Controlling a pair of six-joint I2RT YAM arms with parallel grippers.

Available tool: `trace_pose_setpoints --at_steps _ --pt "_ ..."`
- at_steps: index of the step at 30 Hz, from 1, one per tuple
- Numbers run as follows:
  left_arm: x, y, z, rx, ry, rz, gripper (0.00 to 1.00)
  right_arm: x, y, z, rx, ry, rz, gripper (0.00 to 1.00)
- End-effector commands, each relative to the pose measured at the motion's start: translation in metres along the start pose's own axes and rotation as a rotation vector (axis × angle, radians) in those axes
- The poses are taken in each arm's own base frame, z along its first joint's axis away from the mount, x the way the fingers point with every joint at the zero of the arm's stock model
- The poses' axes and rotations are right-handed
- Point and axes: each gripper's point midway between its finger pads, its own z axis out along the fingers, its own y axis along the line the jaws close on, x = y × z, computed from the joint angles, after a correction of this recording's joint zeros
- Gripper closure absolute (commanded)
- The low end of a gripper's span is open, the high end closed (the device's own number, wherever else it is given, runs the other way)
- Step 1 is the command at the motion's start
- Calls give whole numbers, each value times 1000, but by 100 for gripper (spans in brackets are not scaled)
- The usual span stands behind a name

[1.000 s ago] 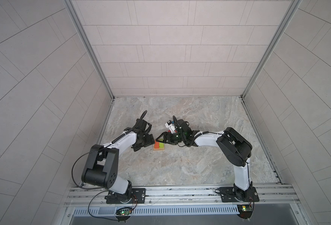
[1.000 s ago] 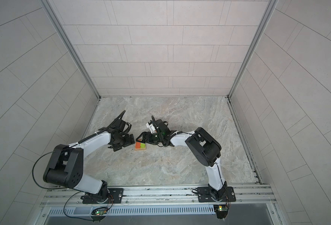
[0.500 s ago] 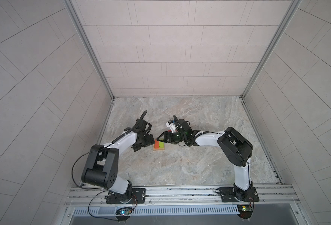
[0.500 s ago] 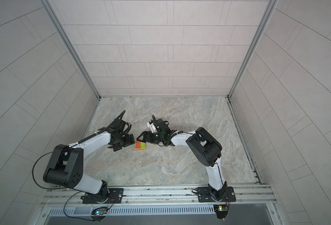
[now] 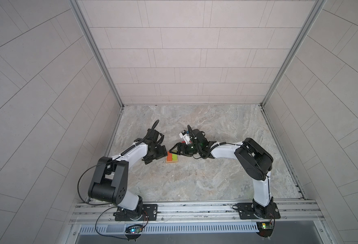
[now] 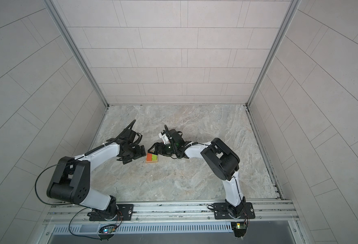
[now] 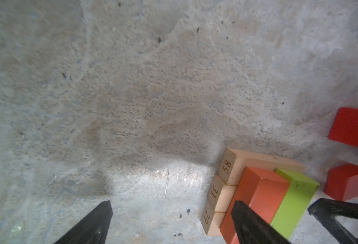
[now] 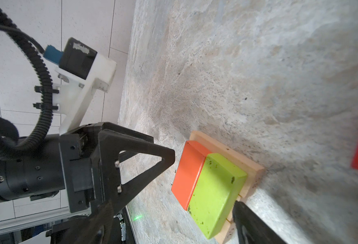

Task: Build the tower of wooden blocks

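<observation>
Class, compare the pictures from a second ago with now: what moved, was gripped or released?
Nothing visibly changed: the left gripper and right gripper stay open beside the tower, holding nothing; orange block and lime block still lie on the tan bars.

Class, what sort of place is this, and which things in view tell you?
Probably a robot test booth: tiled walls enclose a stone-patterned table, a left arm and a right arm are bolted to a metal rail, and wood blocks sit stacked between them.

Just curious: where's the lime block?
In both top views, the lime block lies atop the tan bars, touching the orange block, left of centre on the floor.
</observation>
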Motion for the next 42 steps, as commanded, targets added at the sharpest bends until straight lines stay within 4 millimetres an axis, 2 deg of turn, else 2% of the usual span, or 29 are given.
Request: trace_pose_setpoints --at_steps 1,23,42 --pt "1 -1 1 -1 3 8 5 -2 3 5 -14 1 3 10" --pt "2 0 7 -8 20 14 5 1 7 13 -27 18 0 10" --pt "-1 -4 6 6 14 16 5 3 8 6 -17 6 2 10"
